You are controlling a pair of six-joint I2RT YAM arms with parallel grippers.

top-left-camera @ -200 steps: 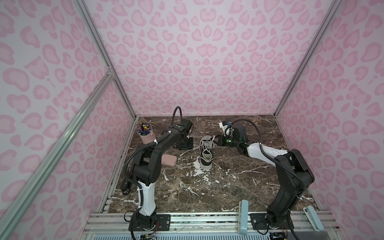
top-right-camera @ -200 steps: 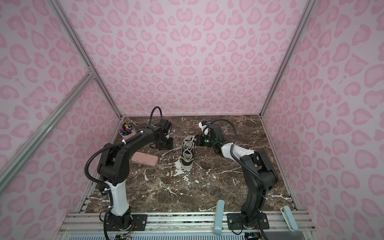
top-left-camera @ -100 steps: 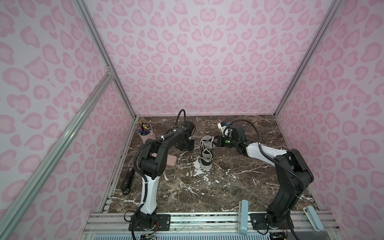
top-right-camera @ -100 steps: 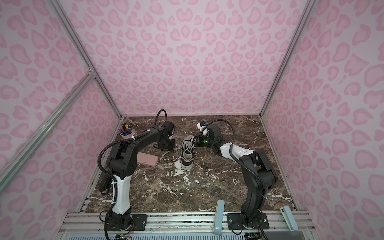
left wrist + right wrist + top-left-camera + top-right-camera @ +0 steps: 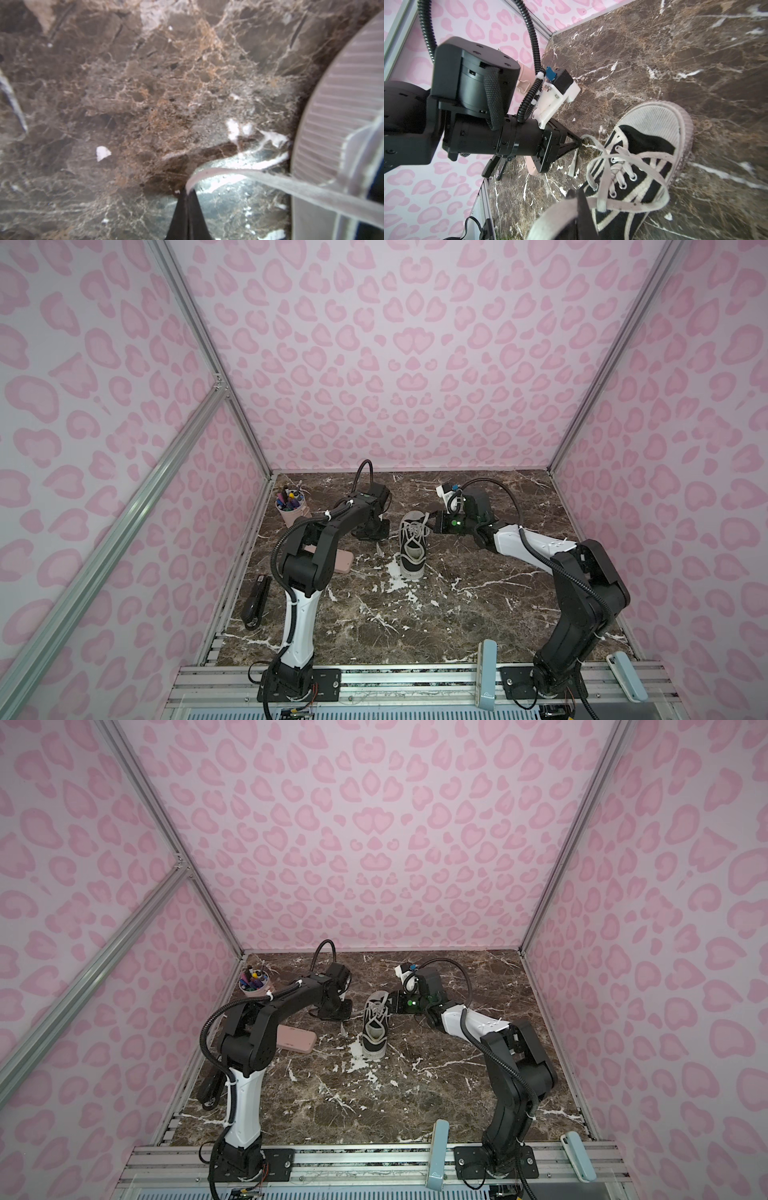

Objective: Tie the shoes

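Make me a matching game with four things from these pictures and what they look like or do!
Things:
1. sneaker
2. flat case
3. cup of pens
4. left end effector

Clues:
A. shut, pinching a white lace
B. pink, lying flat
C. black with a white toe cap
D. standing at the back by the left wall

Pairs: 1-C, 2-B, 3-D, 4-A

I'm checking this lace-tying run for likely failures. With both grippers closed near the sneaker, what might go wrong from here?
1. The left gripper pinches the lace some way in from its tip, but a pull may still slip it free.
2. The sneaker stands unheld on the table. With the right gripper apparently holding the other lace, opposing pulls could drag or tip it.
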